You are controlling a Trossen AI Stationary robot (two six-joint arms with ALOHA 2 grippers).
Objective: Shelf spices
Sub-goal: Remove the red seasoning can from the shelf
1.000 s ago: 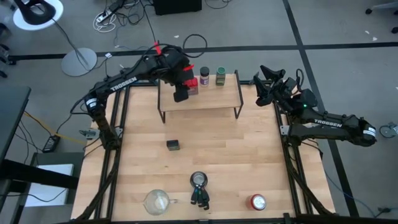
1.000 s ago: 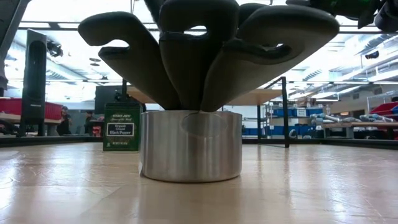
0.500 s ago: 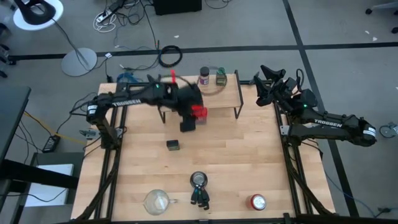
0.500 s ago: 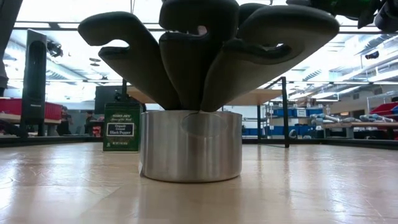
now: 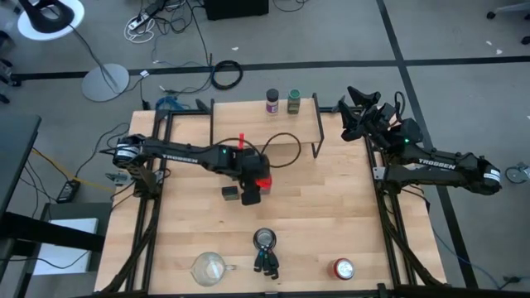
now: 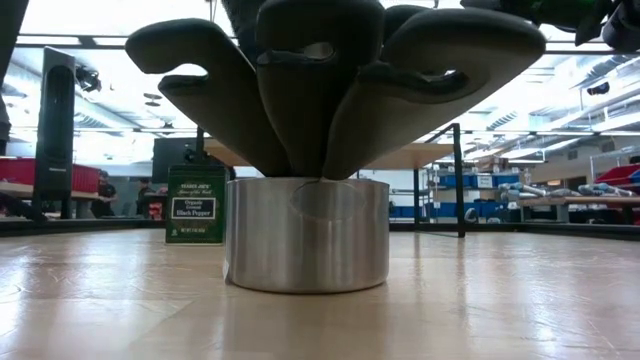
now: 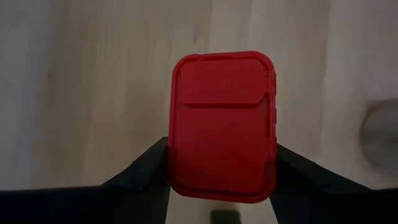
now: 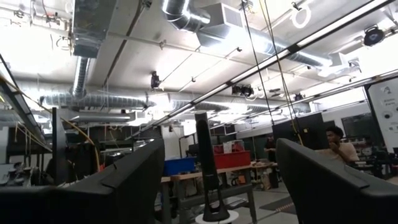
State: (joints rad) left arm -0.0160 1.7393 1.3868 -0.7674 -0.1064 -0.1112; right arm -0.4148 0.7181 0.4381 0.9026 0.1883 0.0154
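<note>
left pincer (image 5: 251, 187) grips the red tin (image 5: 262, 181) above the desk (image 5: 331, 207), beside the olive tin (image 5: 230, 193); right pincer (image 5: 354, 112) gapes, idle.

- The left arm stretches low across the table toward its middle; the left gripper (image 5: 252, 189) points down, fingers (image 7: 140, 171) clamped on both sides of a red tin (image 7: 222, 126).
- The right arm waits folded at the table's right edge — the right gripper (image 5: 354, 112) tilted upward, fingers (image 8: 124, 177) spread apart, holding nothing.
</note>
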